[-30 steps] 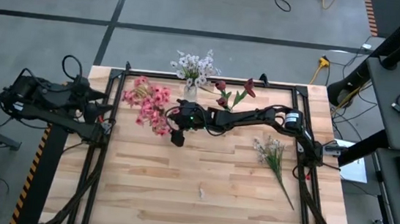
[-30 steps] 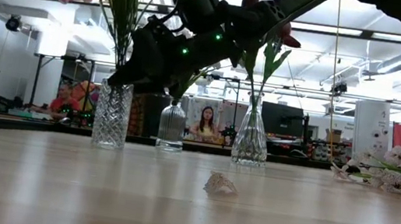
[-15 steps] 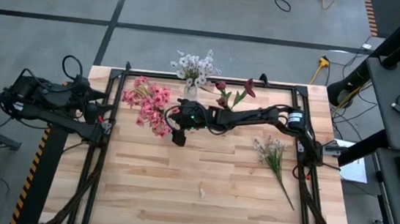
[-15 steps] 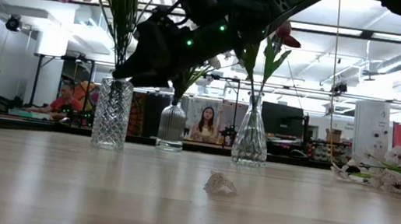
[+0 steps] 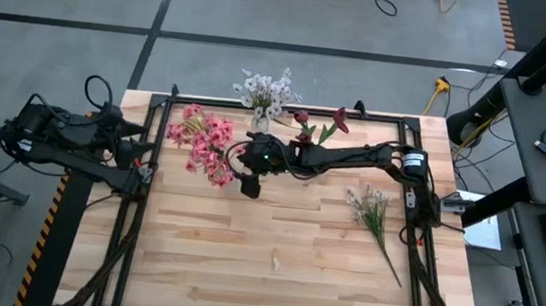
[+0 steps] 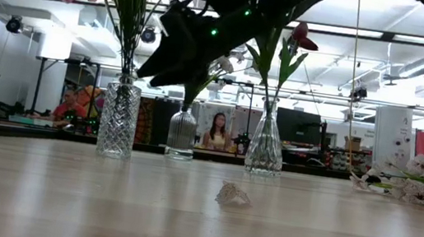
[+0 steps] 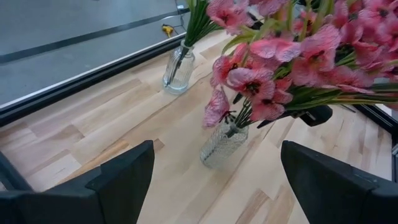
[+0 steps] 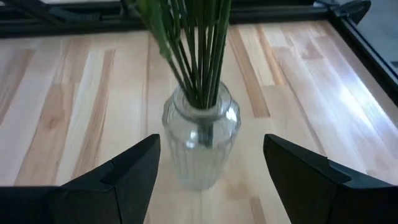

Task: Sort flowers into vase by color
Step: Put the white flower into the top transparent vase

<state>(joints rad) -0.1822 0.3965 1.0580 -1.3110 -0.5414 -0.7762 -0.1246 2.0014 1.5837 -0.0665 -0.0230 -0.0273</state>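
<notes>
A: Where are the flowers shown?

B: In the high view, pink flowers [image 5: 204, 142] are seen left of centre, standing in a cut-glass vase [image 6: 118, 119]. White flowers [image 5: 265, 91] are set in a small vase [image 6: 181, 133] at upper centre. Dark red flowers [image 5: 318, 127] are held in a flared vase [image 6: 264, 147] just to their right. One loose white-lilac stem [image 5: 376, 221] is laid flat on the wooden table [image 5: 271, 273], right of centre, well apart from the vases.

A: How is the right gripper drawn?

B: The right gripper [image 5: 248, 181] is placed near the middle of the high view, just beside the pink blooms. Its fingers [image 8: 118, 177] are spread wide, and nothing is pinched; a ribbed glass vase with green stalks is seen between them in the right wrist view.

A: And the left gripper?

B: The left gripper [image 7: 211, 180] is kept at the table's left edge, spread wide and empty, facing the pink bunch.

A: Anything else marked?

B: A small pale scrap [image 6: 233, 195] is seen on the table at lower centre. Two seated people are visible in the room behind.
</notes>
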